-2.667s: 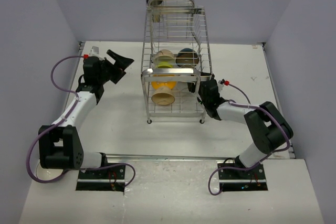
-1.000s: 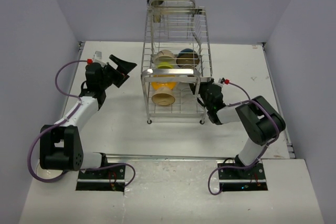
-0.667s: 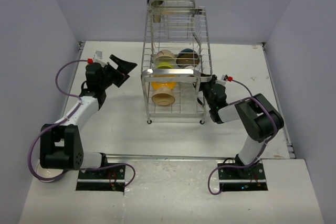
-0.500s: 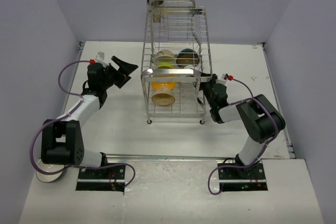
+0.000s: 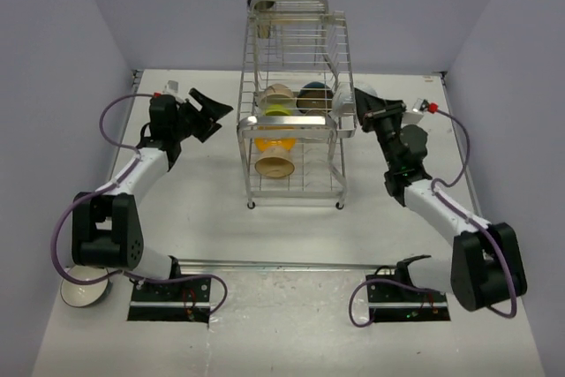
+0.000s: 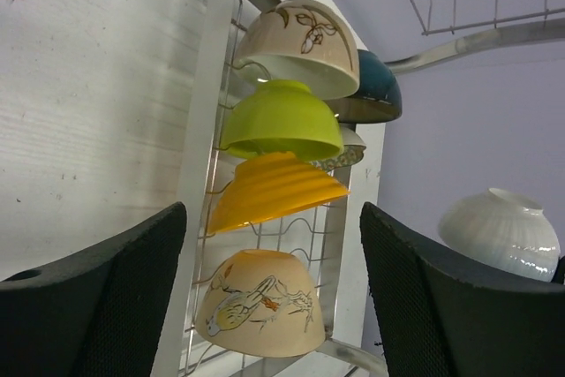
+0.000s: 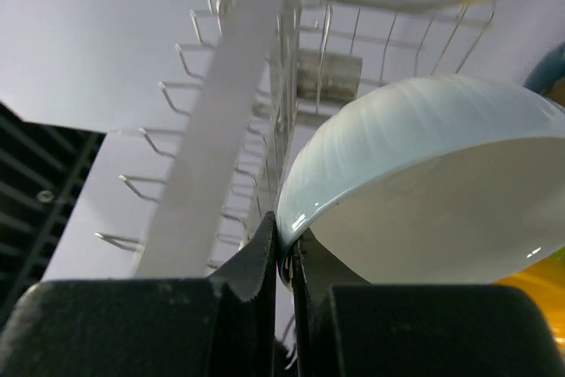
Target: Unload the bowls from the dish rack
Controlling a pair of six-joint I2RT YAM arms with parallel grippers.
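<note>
Rim of the white bowl [image 7: 415, 156] is pinched by the right gripper [image 7: 284, 253]. Left gripper [image 6: 274, 218] is spread, dish rack [image 6: 207, 130] ahead.

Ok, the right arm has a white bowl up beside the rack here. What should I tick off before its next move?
1. Right gripper shut on the rim of the white bowl: ok.
2. White bowl outside the dish rack, off its right side: ok.
3. Gap between the white bowl and the rack's wires: cannot tell.
4. Left gripper open and apart from the rack: ok.
5. Rack unloaded: not ok. The green bowl, the orange bowl and others sit in it.
</note>
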